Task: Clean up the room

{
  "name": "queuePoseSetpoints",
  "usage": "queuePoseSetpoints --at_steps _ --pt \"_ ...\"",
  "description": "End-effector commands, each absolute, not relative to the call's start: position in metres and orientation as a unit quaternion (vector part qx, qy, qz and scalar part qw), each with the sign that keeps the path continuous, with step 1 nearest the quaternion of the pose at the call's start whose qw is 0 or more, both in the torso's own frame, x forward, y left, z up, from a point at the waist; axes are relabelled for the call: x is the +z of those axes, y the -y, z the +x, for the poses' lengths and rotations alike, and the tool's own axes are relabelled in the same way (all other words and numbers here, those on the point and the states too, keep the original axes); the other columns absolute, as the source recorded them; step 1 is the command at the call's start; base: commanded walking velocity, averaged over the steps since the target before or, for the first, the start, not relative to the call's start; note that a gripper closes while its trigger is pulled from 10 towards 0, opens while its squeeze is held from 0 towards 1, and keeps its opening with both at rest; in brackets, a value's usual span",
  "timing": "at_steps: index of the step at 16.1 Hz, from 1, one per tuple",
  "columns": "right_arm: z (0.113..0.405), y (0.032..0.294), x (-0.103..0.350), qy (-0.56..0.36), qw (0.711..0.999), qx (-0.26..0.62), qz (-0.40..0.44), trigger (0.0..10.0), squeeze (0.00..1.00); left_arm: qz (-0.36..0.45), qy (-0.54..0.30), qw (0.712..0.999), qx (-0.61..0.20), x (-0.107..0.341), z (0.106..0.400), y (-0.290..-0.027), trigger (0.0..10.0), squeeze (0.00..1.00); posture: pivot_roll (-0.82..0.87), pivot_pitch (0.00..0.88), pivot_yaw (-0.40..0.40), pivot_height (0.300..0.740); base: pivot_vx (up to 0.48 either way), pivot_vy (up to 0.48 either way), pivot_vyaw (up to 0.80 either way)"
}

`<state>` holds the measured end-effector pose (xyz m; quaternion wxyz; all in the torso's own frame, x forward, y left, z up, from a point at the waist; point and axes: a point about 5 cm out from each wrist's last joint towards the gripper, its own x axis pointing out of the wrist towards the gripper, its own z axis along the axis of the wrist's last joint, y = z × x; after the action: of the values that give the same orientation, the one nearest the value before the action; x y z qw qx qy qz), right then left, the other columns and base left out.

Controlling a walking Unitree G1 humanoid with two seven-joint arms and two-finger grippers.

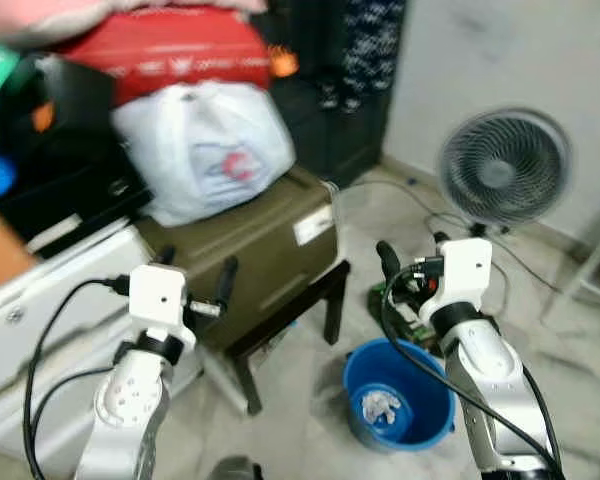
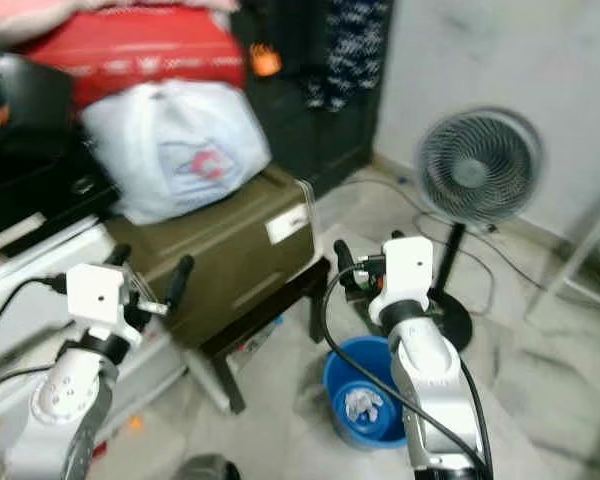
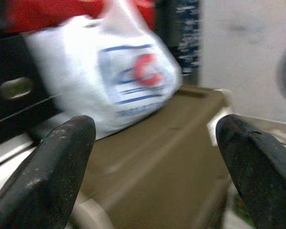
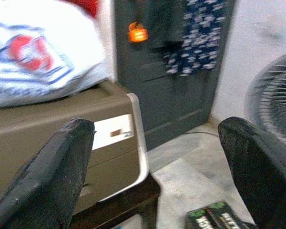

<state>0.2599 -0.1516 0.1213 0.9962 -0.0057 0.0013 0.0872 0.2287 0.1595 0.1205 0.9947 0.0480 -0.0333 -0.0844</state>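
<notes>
Crumpled white paper [image 1: 381,405] inside blue bucket [image 1: 430,420], near right on pale marble floor [image 1: 300,420]. Just left, olive case [image 1: 265,245] on dark stool [image 1: 310,305], white plastic bag [image 1: 205,145] on top. Far right, standing fan [image 1: 505,165] beside grey wall [image 1: 500,60]. Left gripper [image 3: 152,157] and right gripper [image 4: 155,162] both raised, fingers spread apart, empty.
</notes>
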Motion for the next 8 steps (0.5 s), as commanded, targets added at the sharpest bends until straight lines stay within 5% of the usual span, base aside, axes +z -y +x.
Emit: queuePoseSetpoints --at_steps 1,8 --pt "0.2604 0.1473 0.1238 0.001 0.996 0.09 -0.004 10.0 0.0 0.059 0.038 0.995 -0.07 0.1235 0.2318 -0.1627 10.0 0.0 -0.06 0.0 0.018 0.74 0.0 0.0 0.8" --pt "0.2619 0.1516 0.1244 0.001 0.997 0.072 -0.004 10.0 0.0 0.048 0.027 0.996 -0.069 0.1209 0.2311 -0.1564 10.0 0.0 -0.07 0.0 0.029 0.74 0.0 0.0 0.8"
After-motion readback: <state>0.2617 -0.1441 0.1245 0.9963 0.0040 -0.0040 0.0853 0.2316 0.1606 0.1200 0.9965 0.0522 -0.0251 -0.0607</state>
